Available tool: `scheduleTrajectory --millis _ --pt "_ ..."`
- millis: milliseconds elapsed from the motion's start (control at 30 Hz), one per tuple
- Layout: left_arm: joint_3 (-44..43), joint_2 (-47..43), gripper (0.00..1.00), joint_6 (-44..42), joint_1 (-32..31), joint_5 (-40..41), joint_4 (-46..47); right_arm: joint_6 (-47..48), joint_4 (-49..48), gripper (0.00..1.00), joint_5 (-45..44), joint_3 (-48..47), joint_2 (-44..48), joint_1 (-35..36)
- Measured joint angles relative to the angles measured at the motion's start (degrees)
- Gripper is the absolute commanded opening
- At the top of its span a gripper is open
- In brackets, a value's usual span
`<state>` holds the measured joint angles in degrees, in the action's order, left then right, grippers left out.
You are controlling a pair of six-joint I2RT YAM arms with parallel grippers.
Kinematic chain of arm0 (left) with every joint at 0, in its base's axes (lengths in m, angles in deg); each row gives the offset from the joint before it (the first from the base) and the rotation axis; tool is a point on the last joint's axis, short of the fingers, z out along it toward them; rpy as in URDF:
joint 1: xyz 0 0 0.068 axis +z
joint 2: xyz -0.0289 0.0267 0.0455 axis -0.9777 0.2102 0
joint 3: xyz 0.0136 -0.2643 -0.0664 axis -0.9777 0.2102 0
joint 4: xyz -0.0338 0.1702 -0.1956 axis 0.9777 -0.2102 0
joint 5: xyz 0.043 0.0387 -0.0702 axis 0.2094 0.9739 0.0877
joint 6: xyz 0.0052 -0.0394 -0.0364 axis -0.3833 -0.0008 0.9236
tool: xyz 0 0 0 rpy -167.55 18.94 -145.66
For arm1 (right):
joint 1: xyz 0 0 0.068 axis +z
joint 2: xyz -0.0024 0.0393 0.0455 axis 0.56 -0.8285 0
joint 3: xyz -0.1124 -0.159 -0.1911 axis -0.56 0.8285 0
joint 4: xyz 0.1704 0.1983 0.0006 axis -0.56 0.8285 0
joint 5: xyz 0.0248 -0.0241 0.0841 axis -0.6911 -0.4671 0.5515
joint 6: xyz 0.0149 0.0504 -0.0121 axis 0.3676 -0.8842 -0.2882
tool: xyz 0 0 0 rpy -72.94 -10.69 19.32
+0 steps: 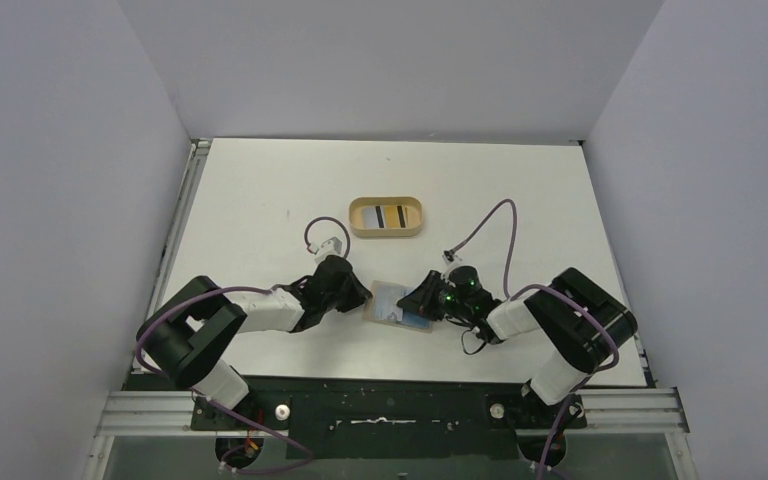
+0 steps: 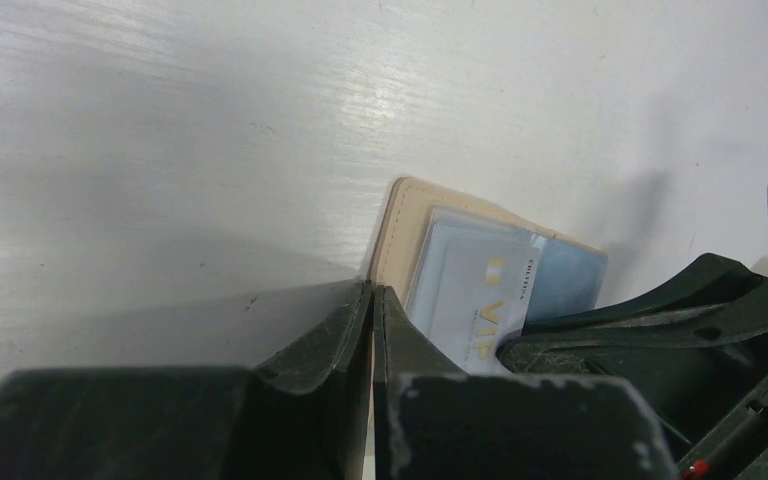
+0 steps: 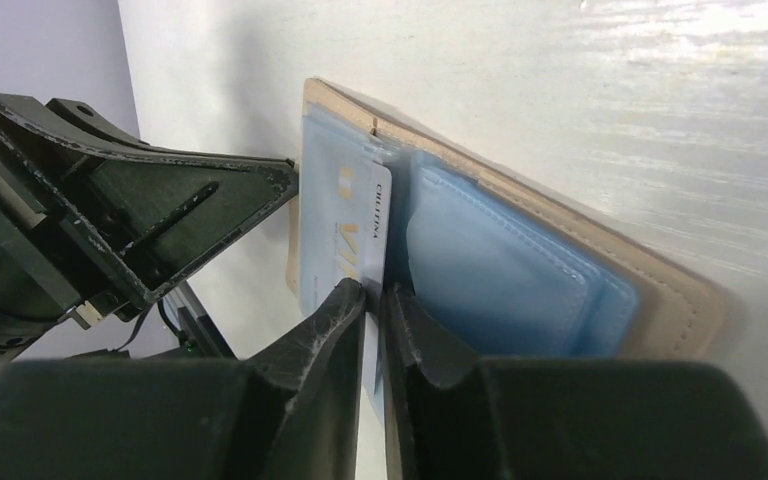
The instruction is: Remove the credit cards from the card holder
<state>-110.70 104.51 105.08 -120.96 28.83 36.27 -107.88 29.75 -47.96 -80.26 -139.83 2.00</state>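
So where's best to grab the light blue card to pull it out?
Pinch the card's free edge, the end poking out of the holder's pocket, coming in low from the right arm's side. It's thin and lies nearly flat, so only that edge offers purchase. The right end effector is closed there; the left end effector clamps the holder's tan edge.

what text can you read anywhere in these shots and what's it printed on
"VIP": gold letters on the light blue card sticking out of the card holder.
"CHLITINA": small dark print along that same card's edge, sharpest in the right wrist view.
Fine line beneath "VIP": too small to read.
Cards in the oval tray: only stripes show from above, no legible text.
Nothing else carries readable writing.
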Motion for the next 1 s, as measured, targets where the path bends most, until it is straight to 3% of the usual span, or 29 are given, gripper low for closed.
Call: scheduleTrajectory --millis 433,800,1000 --pt "0.0 0.1 0.0 0.1 0.0 -0.2 0.2 -1.0 0.2 0.0 0.8 1.8 2.4 -0.7" --pt "0.0 0.6 0.0 0.2 0.1 -1.0 1.2 2.7 12.7 0.0 1.5 3.2 14.3 -4.0" --pt "0.3 0.7 0.0 0.4 0.1 -1.2 1.7 6.8 24.8 0.0 2.1 2.8 22.8 -6.4"
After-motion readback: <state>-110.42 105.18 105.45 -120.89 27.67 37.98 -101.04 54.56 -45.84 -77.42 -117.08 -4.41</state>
